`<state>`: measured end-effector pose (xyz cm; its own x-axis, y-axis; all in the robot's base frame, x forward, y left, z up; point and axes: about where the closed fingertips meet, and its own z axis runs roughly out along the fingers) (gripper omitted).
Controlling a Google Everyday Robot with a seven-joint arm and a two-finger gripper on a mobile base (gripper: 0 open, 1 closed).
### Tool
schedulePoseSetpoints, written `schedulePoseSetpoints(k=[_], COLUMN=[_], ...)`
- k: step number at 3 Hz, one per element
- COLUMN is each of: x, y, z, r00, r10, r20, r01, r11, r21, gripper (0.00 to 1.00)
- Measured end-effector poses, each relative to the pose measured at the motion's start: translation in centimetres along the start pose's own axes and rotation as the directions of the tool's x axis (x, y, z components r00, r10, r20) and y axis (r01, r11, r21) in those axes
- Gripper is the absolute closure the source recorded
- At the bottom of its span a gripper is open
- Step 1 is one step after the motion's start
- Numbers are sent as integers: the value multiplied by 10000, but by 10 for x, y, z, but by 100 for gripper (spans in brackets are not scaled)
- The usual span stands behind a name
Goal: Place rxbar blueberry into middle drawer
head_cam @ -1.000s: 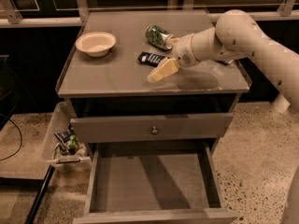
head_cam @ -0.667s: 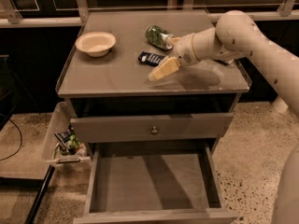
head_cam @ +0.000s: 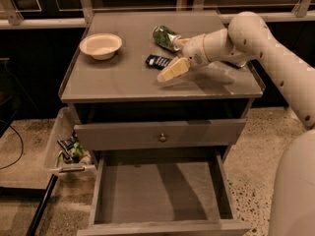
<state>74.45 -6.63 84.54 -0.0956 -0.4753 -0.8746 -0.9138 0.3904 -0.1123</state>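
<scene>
- The rxbar blueberry [head_cam: 158, 61] lies flat near the middle of the table [head_cam: 118, 85], just beside a green can [head_cam: 166, 37] toward the back edge.
- The gripper [head_cam: 171, 72] is just beside the bar, on its front-edge side; the jaws are open.
- The bar is probably light, thin and a little slippery; pinching across its short width seems best.
- The middle drawer [head_cam: 157, 195] stands open below.

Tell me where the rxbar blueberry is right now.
The rxbar blueberry lies flat near the middle of the cabinet top, just in front of the green can and right of the bowl. The hand is beside its right end.
</scene>
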Motion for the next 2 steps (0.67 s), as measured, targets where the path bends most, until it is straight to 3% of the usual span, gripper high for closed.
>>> schedulePoseSetpoints(k=[2], x=[5], y=[-3], z=[2], r00=[10000], r10=[-46], r20=[-74], r01=[43], r11=[9996], r21=[-283], gripper=[0])
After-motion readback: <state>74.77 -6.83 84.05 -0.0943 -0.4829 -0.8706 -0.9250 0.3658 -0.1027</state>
